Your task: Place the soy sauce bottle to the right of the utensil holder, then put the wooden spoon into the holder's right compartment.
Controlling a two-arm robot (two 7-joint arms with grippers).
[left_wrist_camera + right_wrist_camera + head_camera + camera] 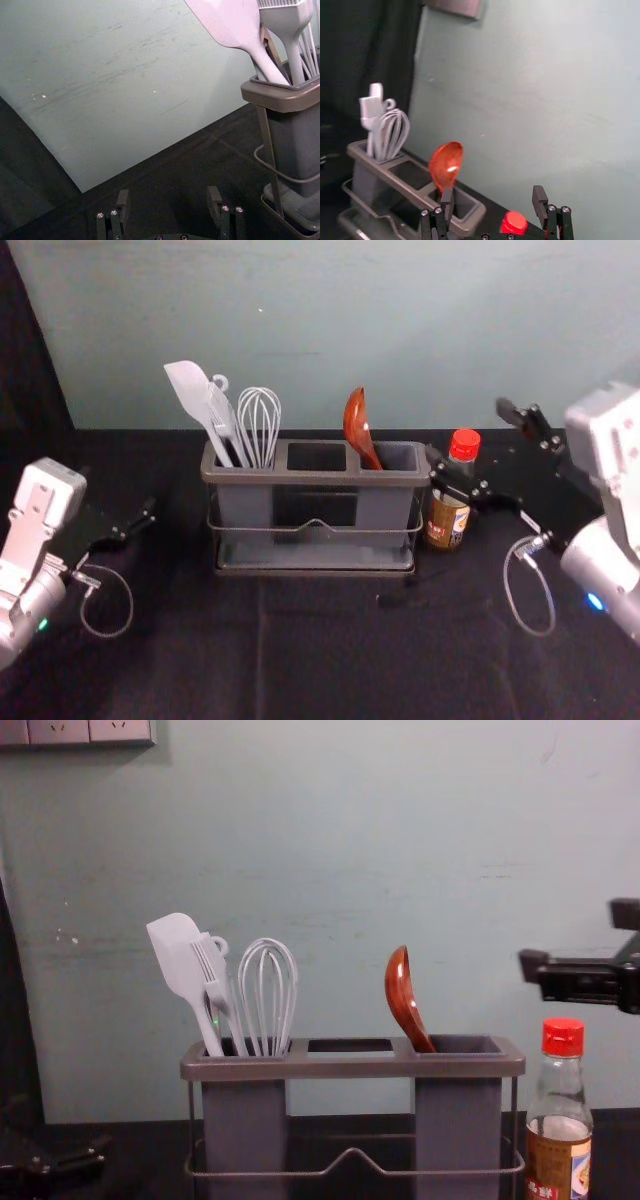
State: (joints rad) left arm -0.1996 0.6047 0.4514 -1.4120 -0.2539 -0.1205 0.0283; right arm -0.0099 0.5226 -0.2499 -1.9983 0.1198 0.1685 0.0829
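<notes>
Two grippers on inspection; the left gripper (118,492) stands to the left of the utensil holder (318,479), low and well apart from it, its fingers spread with a gap between them; the right gripper (469,433) is to the right of the holder, above its rim and near the red cap of the soy sauce bottle (442,520), its fingers likewise spread and clamped on nothing; the bottle stands upright just to the right of the holder, capped and with its label to the front, though whether the two touch cannot be told; the wooden spoon (357,422) is in the holder's right compartment, bowl up and handle down, tilted toward the holder's middle; the holder's left compartment contains a pale spatula (188,390), a ridged-headed utensil (211,967) and a whisk (259,424), all with their heads above the rim; the holder is upright within a wire rail (350,1157); beneath it lies a dark cloth (320,660); behind it rises a pale green wall (320,320), with a socket plate (60,730) high up and to the left of the holder.
</notes>
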